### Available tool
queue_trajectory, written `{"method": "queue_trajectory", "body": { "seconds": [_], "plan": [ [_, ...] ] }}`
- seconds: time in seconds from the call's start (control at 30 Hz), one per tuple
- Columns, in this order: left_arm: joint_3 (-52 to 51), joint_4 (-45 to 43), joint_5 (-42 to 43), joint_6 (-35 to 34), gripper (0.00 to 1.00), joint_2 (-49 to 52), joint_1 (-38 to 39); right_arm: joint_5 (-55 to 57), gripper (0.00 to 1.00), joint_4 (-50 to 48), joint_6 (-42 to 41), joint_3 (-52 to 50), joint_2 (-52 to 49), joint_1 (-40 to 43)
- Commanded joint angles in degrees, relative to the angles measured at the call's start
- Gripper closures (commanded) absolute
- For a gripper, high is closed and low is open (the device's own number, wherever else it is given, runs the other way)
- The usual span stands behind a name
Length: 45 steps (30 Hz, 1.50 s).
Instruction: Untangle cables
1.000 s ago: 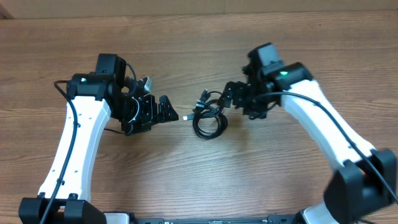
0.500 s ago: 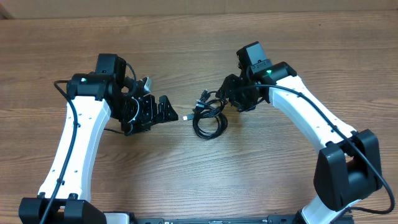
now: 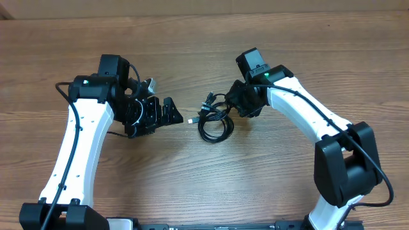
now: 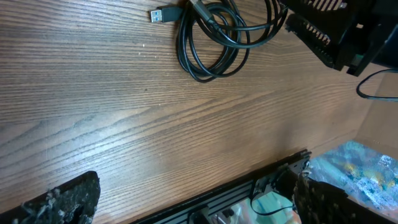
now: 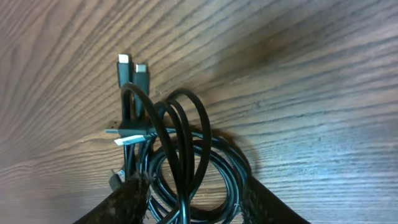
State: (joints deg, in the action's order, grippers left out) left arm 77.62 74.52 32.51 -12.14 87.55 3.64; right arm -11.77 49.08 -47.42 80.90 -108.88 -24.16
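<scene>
Your right tool [image 3: 236, 102] was the nearer one: it stood hard against the side of the cables [image 3: 214, 122] that faced away from the left arm, jaws about half open and closing, nothing clamped. In its wrist view the fingers [image 5: 127, 200] straddled the near edge of the coil, and the loops ran out ahead of them. The bundle's long axis lay straight away from that tool, ending in two plug ends [image 5: 130, 70] on the far side of the cables. I could not tell whether any strand already sat between the pads or only below them; the view cut off there. Your left tool [image 3: 171, 114] was beside the cables on the opposite side, clearly apart, also open and empty. The cables lay flat on the desk [image 3: 211, 185], between the two tools
</scene>
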Motion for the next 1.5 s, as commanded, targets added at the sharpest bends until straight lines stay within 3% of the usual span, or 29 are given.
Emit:
{"method": "queue_trajectory", "body": {
  "seconds": [0.0, 0.1, 0.33, 0.67, 1.07, 1.3, 1.47],
  "plan": [
    [0.74, -0.17, -0.13, -1.20, 0.01, 0.20, -0.13, 0.17, 0.53, -0.20, -0.57, 0.79, -1.55, -0.33],
    [0.74, -0.20, -0.15, -1.18, 0.00, 0.20, -0.15, 0.15, 0.54, -0.22, -0.57, 0.76, -2.69, -0.66],
    [0.74, -0.20, -0.15, -1.20, 0.00, 0.20, -0.13, -0.37, 0.75, -0.17, -0.57, 0.74, -3.32, -0.63],
    [0.74, -0.17, -2.47, -1.22, 0.01, 0.20, -0.13, -4.63, 0.92, 4.98, 4.37, 4.35, -3.30, -0.52],
    [0.74, -0.26, -2.54, -3.34, 0.00, 0.20, -0.13, -7.39, 0.96, 15.63, 10.71, 9.92, -3.30, -0.59],
    [0.74, -0.24, -2.56, -3.34, 0.00, 0.20, -0.13, -24.13, 0.96, 16.46, 21.14, 10.56, -3.19, -0.59],
    [0.74, -0.22, -2.51, -3.34, 0.00, 0.20, -0.13, -25.40, 0.96, 21.55, 24.00, 14.05, -2.03, -0.59]
  ]
}}
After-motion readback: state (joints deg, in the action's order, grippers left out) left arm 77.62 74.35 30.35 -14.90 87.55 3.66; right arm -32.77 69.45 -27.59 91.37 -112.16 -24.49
